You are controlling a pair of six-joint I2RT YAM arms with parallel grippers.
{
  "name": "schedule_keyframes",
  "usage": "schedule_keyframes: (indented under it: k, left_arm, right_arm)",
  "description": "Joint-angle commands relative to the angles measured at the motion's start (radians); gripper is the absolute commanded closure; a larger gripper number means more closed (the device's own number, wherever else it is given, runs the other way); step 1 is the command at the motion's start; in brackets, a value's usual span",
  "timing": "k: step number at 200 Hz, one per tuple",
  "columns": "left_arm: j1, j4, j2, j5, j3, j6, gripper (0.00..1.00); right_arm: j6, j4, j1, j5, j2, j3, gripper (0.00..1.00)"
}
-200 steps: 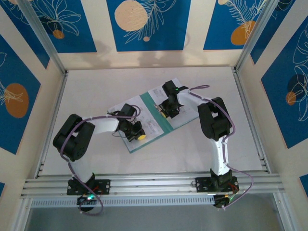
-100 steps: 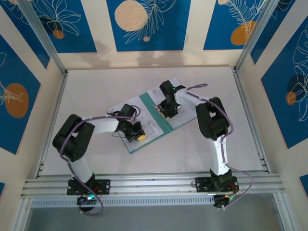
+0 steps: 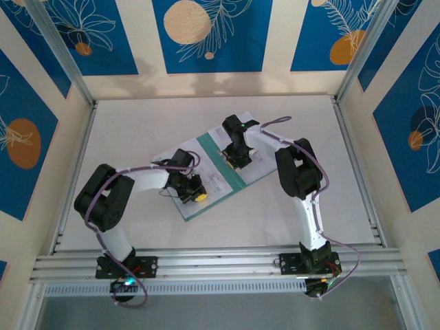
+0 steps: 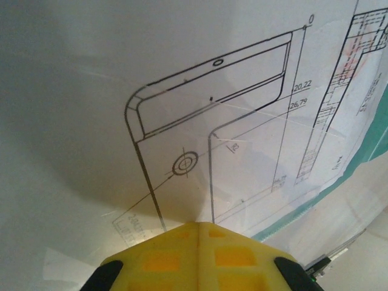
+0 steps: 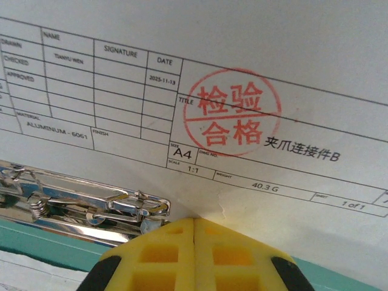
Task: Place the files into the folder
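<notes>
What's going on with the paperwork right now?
Both arms are down on the open thin teal-green card folder. The left gripper, shut, presses its tip on a white sheet printed with a line drawing. The right gripper, shut, meets a white red-stamped sheet beside the folder's metal clip.

**Two-arm robot cell in a lab setting**

A robotics lab bench, seen from above. Two jointed arms, the left arm (image 3: 103, 196) and the right arm (image 3: 299, 172), are bolted to a slotted aluminium rail (image 3: 220, 265) at the near edge of a bare white table (image 3: 151, 124). Purple cables (image 3: 146, 169) run along the arms. Aluminium posts (image 3: 58, 51) frame cream wall panels (image 3: 206, 34) hung with blue leaf-and-disc prints, closing the table in on three sides like a staged backdrop. The right wrist camera shows an engineering drawing (image 5: 273, 54) with a title block, an aluminium material entry and a round red stamp (image 5: 233, 115): technical paperwork.
</notes>
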Motion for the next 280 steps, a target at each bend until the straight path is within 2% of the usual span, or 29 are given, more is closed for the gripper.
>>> schedule_keyframes:
  k: [1, 37, 62, 103, 142, 280]
  left_arm:
    - [0.006, -0.098, -0.021, -0.059, 0.013, 0.043, 0.89]
    - [0.009, -0.125, -0.061, -0.063, 0.053, 0.057, 0.79]
    - [0.017, -0.167, -0.102, -0.077, 0.078, 0.061, 0.75]
    - [0.106, -0.233, -0.164, -0.099, 0.018, 0.077, 0.67]
    - [0.183, -0.300, -0.149, -0.101, -0.007, 0.143, 0.67]
    - [0.182, -0.207, 0.019, -0.105, -0.003, 0.198, 0.73]
  right_arm:
    - [0.003, -0.158, 0.048, -0.045, 0.174, -0.097, 1.00]
    - [0.003, -0.168, 0.045, -0.039, 0.189, -0.089, 1.00]
    - [0.004, -0.165, 0.050, -0.040, 0.193, -0.082, 1.00]
    - [-0.003, -0.179, 0.064, -0.039, 0.206, -0.051, 1.00]
    - [-0.006, -0.192, 0.064, -0.036, 0.222, -0.043, 1.00]
    - [-0.048, -0.361, 0.112, -0.020, 0.370, 0.132, 1.00]
